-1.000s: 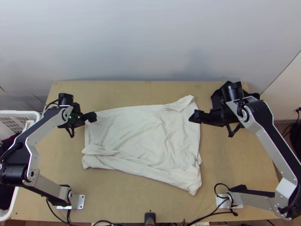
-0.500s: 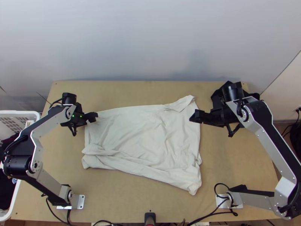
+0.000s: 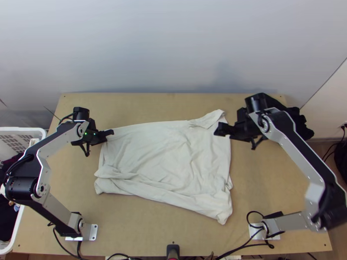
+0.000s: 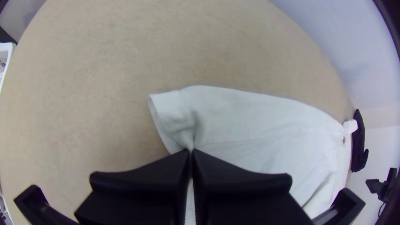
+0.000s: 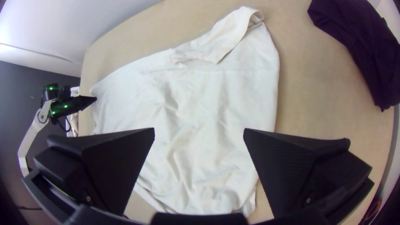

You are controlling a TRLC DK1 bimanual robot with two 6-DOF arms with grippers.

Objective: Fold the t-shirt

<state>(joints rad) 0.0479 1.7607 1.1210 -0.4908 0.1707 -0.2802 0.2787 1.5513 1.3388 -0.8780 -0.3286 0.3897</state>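
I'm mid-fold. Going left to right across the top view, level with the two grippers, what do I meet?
White basket → left gripper, closed on the t-shirt's far left corner → spread t-shirt → open right gripper → dark cloth.

A pale, apparently smooth wall (image 3: 173, 47) stands behind the wooden table (image 3: 143, 227).

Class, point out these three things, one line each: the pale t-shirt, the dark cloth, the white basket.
Pale t-shirt (image 3: 165, 151): top view, middle of its body.
Dark cloth (image 5: 363, 38): right wrist view, its middle.
White basket (image 3: 17, 129): top view, its far rim.
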